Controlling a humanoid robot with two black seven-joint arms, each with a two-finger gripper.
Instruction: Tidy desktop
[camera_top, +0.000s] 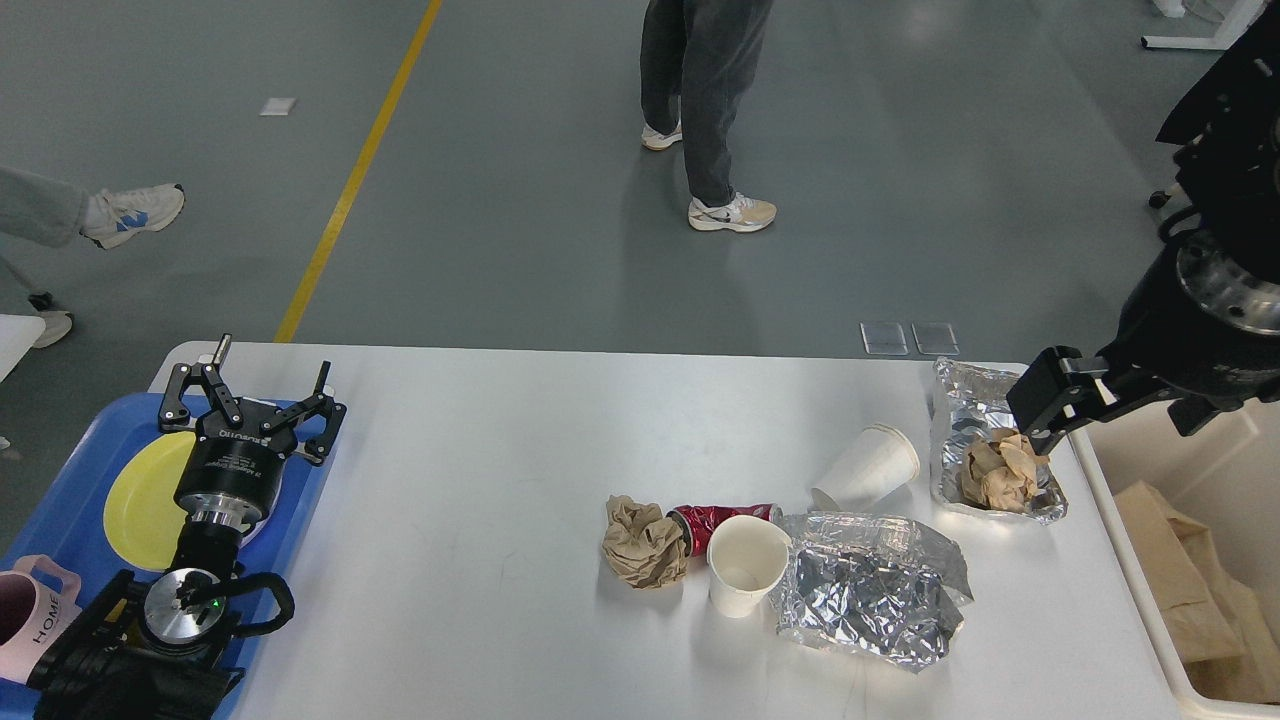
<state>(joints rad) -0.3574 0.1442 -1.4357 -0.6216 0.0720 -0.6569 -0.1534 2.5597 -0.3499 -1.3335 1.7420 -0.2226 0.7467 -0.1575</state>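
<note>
While the worktop (480, 480) fills the lower view with its long axis running left to right, litter sits toward its right end: paper wad (643, 543), can (722, 518), two cups, foil. The left gripper (250, 392) hangs over the tray (70, 470) at the left edge, jaws spread and empty. The right gripper (1040, 405) hovers at the far right corner above a foil tray (985, 440); its jaws are parted.

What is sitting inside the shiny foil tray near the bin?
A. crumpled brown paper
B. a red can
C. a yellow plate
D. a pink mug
A: crumpled brown paper lies in the foil tray, while the red can lies out on the desktop, apart from the tray.
</note>
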